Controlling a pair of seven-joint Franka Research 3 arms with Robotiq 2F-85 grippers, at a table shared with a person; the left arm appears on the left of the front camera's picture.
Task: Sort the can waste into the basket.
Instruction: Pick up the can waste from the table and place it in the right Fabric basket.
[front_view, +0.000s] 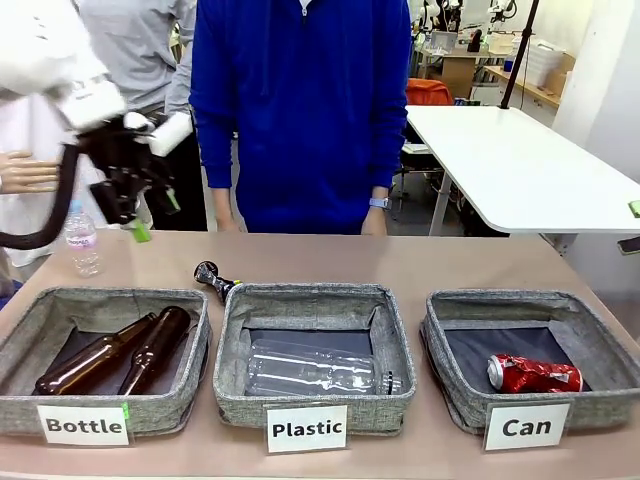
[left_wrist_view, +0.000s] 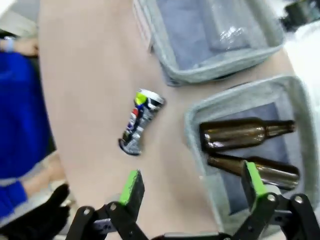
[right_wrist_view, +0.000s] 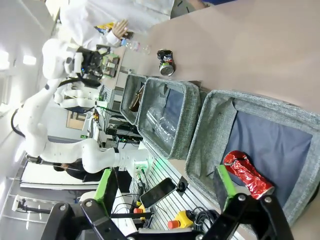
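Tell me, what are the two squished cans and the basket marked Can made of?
The red can looks like thin shiny metal: it glints and holds sharp crumples. The dark can on the table is probably metal too, with silvery ends. The basket looks like grey felt or woven cloth, matt and fuzzy, with darker lining.

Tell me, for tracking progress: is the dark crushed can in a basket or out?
Out: the dark crushed can lies on the table, just behind the Plastic basket.
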